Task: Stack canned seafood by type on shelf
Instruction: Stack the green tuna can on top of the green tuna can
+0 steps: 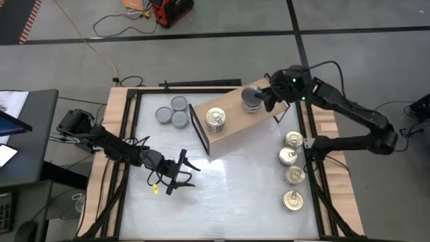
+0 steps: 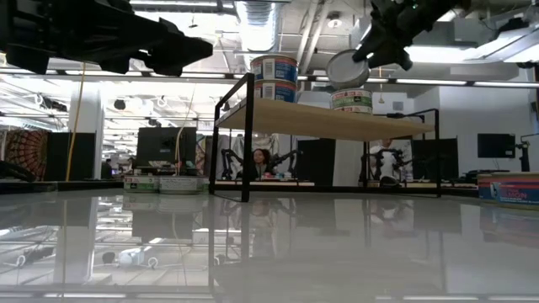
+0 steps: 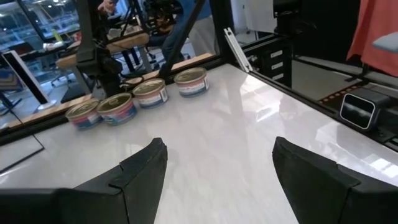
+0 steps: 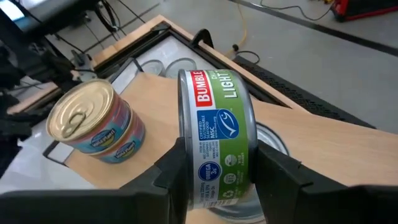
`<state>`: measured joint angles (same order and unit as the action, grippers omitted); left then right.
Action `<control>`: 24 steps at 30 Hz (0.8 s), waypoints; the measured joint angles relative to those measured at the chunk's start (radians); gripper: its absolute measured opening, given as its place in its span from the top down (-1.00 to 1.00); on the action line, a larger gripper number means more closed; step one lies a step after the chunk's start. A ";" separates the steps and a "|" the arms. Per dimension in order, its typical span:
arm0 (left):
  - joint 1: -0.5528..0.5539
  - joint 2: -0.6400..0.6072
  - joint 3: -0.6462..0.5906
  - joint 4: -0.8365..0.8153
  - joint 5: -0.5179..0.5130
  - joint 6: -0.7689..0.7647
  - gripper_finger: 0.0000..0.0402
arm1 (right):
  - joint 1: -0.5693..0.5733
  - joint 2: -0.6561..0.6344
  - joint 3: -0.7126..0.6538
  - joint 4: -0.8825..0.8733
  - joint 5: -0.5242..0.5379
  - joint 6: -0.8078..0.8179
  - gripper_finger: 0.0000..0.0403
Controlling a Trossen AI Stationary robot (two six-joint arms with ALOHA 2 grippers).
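1. The right pincer is clenched on a green-labelled tin, held on edge between its two fingers, the label facing the wrist camera.
2. In the high view that right pincer hangs over the right-hand part of the shelf, just above a grey-topped tin that stands there.
3. In the low view the held tin is tilted, its grey face turned outward, directly over the standing tin and close to it; whether they touch I cannot tell.
4. The shelf also carries a stack of two pull-tab tins toward its left end; the low view shows them one on the other.
5. On the counter, three grey-topped tins sit clustered to the left of the shelf.
6. Four gold-lidded tins stand in a row along the counter's right side.
7. The left pincer waits released over the counter's left front, fingers spread wide, grasping nothing, well apart from every tin.
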<state>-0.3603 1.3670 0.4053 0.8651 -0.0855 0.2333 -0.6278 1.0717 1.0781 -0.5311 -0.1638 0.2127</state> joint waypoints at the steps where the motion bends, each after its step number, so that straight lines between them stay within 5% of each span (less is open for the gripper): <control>1: 0.000 0.000 0.000 -0.001 0.000 -0.003 -0.39 | -0.010 0.004 -0.004 0.009 -0.019 0.005 0.15; 24: 0.000 0.000 0.000 -0.042 -0.031 -0.039 -0.39 | -0.221 0.045 -0.018 -0.026 -0.407 0.014 0.15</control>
<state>-0.3603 1.3670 0.4057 0.8234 -0.1162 0.1940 -0.8487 1.1168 1.0599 -0.5572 -0.5705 0.2268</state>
